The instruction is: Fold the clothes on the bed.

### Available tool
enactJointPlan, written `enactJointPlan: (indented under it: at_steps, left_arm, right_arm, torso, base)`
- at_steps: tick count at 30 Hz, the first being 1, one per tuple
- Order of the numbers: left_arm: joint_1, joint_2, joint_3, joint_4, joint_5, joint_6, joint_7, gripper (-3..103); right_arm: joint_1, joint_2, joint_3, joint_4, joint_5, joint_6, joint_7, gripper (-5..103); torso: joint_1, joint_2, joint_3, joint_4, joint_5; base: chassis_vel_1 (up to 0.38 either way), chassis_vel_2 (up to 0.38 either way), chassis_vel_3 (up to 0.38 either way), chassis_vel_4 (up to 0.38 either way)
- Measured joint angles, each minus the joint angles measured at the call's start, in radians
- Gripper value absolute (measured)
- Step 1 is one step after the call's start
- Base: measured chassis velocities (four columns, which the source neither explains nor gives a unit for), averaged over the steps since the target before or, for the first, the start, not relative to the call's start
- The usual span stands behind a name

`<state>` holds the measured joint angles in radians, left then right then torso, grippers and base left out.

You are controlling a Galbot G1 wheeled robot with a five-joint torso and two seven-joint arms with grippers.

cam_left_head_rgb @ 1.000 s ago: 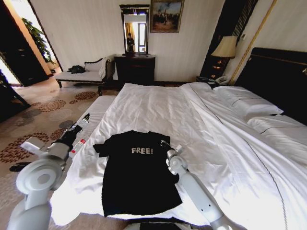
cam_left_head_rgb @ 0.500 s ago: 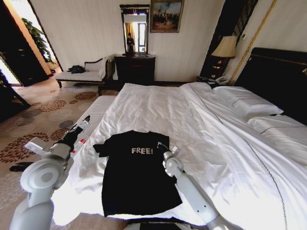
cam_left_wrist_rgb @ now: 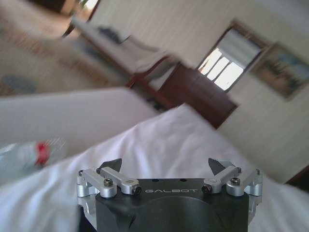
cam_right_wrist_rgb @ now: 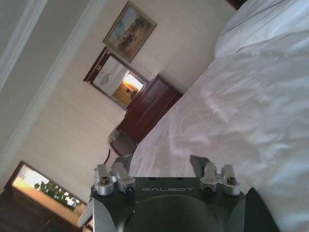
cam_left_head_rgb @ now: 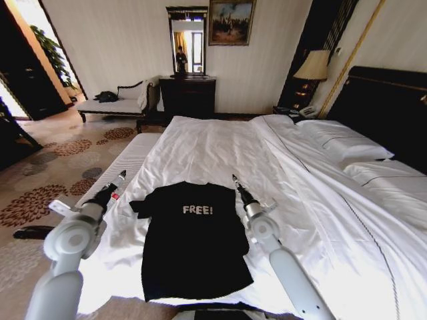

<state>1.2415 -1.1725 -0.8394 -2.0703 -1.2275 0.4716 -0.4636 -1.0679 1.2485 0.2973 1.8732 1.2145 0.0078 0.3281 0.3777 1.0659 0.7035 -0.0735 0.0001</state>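
The black T-shirt (cam_left_head_rgb: pixel 193 243) with white "FREE!" lettering lies flat, chest up, near the foot of the white bed (cam_left_head_rgb: pixel 220 147). My left gripper (cam_left_head_rgb: pixel 120 175) hovers over the bed's left edge, just left of the shirt's left sleeve. In the left wrist view this gripper (cam_left_wrist_rgb: pixel 165 166) is open, with white sheet beyond it. Beside the shirt's right shoulder, my right gripper (cam_left_head_rgb: pixel 235 180) points toward the far wall. The right wrist view shows it (cam_right_wrist_rgb: pixel 161 163) open over bare sheet, holding nothing.
A small red-and-white object (cam_left_wrist_rgb: pixel 41 152) lies on the bed's left side near my left arm. White pillows (cam_left_head_rgb: pixel 343 143) and a dark headboard (cam_left_head_rgb: pixel 393 113) are at the right. A chaise bench (cam_left_head_rgb: pixel 110 105) and a dark dresser (cam_left_head_rgb: pixel 188 97) stand against the far wall.
My right arm has swung right and stretched forward, carrying its gripper from over the shirt's right shoulder to just beyond the sleeve. The left arm moved down.
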Motion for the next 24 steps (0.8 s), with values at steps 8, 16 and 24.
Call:
enactJointPlan:
  at_steps: [8,16,24]
  left_arm:
    - [0.002,-0.051,0.016,0.187,-0.095,0.008,0.034,100]
    - [-0.012,-0.075,0.059,0.337,-0.115,0.010,0.064,100]
    - [-0.012,-0.091,0.067,0.343,-0.122,0.008,0.066,100]
  right_arm:
    - [-0.025,0.017,0.048,0.022,-0.022,-0.007,0.025,97]
    - [-0.046,0.012,0.064,0.035,-0.032,-0.021,0.045,100]
    - [-0.049,0.012,0.062,0.032,-0.040,-0.026,0.056,100]
  torso:
    - [0.000,0.000,0.000,0.0003,-0.0002]
    - [0.000,0.000,0.000,0.0002,-0.0001]
    - [0.000,0.000,0.000,0.0002,-0.0001]
  base:
    - [0.000,0.000,0.000,0.000]
    - [0.000,0.000,0.000,0.000]
    - [0.000,0.000,0.000,0.000]
